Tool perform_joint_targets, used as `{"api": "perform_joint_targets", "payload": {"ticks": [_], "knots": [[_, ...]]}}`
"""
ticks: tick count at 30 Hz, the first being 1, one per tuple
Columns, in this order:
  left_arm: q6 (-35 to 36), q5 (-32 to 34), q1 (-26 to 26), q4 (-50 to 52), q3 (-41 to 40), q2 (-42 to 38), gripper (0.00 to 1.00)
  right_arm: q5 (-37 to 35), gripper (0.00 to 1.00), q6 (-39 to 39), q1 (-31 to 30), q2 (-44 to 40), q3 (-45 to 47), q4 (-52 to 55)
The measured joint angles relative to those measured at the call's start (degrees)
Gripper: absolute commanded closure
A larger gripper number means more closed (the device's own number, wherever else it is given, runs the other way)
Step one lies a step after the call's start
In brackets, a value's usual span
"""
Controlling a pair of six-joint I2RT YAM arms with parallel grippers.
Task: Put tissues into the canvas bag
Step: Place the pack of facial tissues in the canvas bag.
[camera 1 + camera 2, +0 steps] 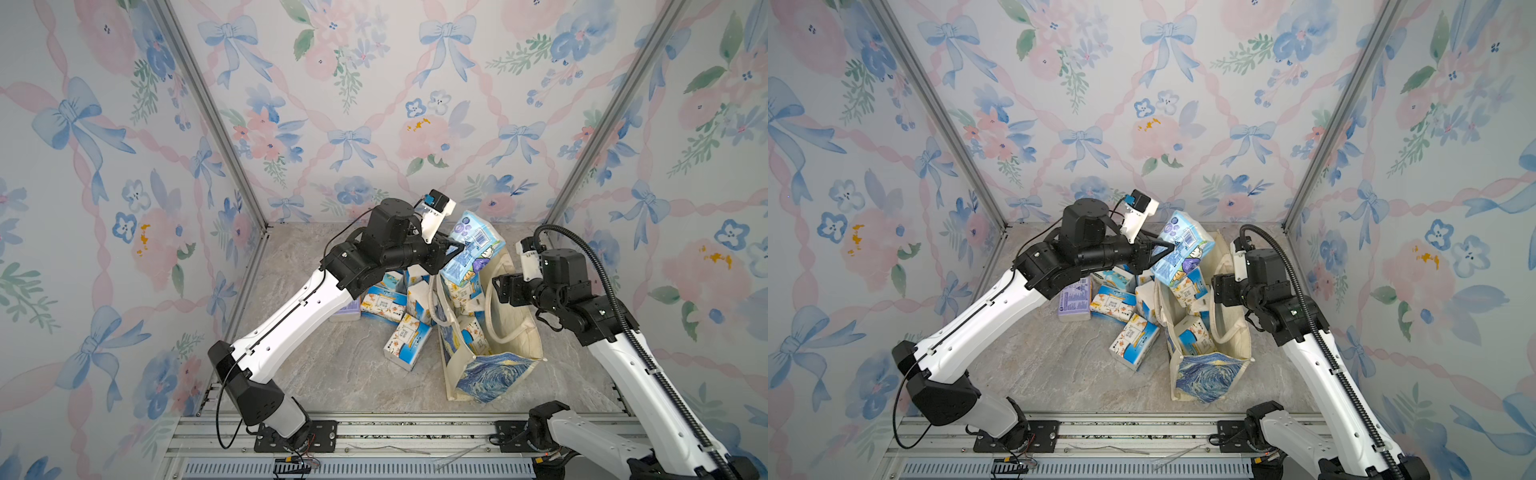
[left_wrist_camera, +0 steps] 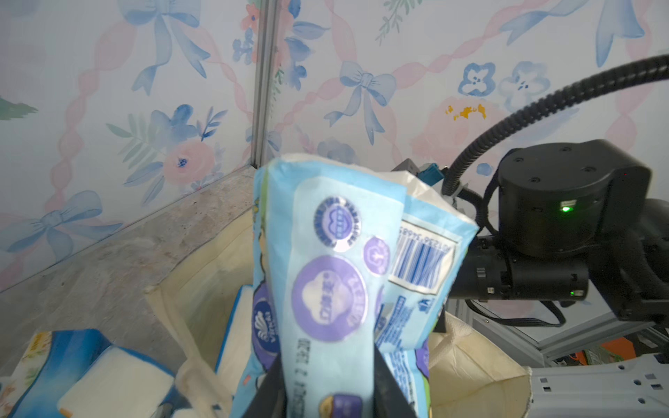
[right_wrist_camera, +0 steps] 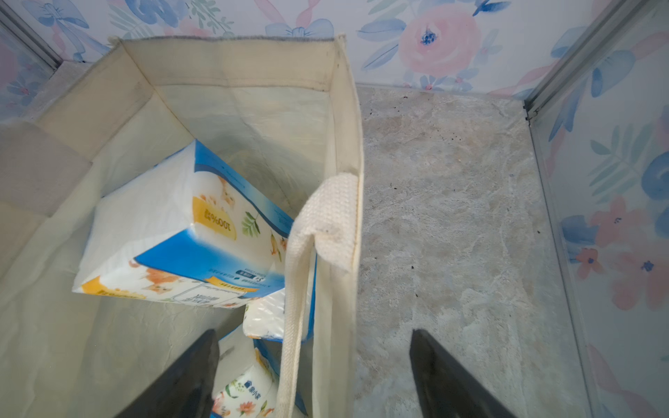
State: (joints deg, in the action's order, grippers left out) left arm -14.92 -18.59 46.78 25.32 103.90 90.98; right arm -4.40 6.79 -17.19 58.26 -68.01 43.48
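Left wrist: left gripper (image 2: pixel 327 365) clamped on light-blue tissue pack (image 2: pixel 325 275) over canvas bag (image 2: pixel 206 260) mouth, ready to drop. Right gripper (image 3: pixel 315 332) jaws apart astride bag's three-o'clock wall, likely steadying.

At the frame's centre the left gripper (image 1: pixel 456 248) grips a pale blue tissue pack (image 1: pixel 471 253), tilted above the open canvas bag (image 1: pixel 490 374). Boxed packs (image 1: pixel 471 336) sit inside it; loose packs (image 1: pixel 409 338) lie left of it on the table (image 1: pixel 332 374).

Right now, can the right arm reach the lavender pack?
Probably not. The canvas bag stands between the right gripper and the lavender pack, its fingers straddle the bag's wall, and the left arm hangs over that pack.
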Motion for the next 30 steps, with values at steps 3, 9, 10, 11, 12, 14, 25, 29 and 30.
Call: {"api": "perform_joint_targets", "payload": {"ticks": [3,9,10,11,12,14,25,29,30], "knots": [[-0.3,-2.2,1.3,-1.0,2.0,4.4,0.69,-1.0,0.17,0.5,1.2,-0.1,0.0,0.5],[-2.4,-5.4,1.5,-0.9,1.9,10.7,0.68,-2.0,0.18,0.9,4.6,-1.2,1.1,1.4],[-2.9,-6.0,1.5,-0.7,1.7,11.2,0.67,-2.0,0.18,1.0,4.9,-1.3,1.1,1.6],[-3.3,-6.6,1.5,-0.4,1.6,11.5,0.65,-2.0,0.18,1.0,5.0,-1.4,1.1,1.7],[-3.6,-7.2,1.5,-0.1,1.6,11.7,0.64,-2.0,0.18,1.2,5.1,-1.4,1.1,1.8],[-4.0,-8.5,1.5,0.7,1.6,11.9,0.59,-2.0,0.19,1.2,5.2,-1.4,1.1,2.0],[-4.6,-14.8,1.5,6.8,1.5,13.6,0.31,-1.6,0.19,1.4,5.3,-0.4,1.1,1.8],[-3.9,-15.0,1.4,7.5,1.5,13.3,0.32,-1.4,0.19,1.4,5.3,-0.4,1.1,1.7],[-3.7,-15.3,1.2,7.8,1.5,13.1,0.32,-1.3,0.18,1.4,5.3,-0.4,1.1,1.7]]}}
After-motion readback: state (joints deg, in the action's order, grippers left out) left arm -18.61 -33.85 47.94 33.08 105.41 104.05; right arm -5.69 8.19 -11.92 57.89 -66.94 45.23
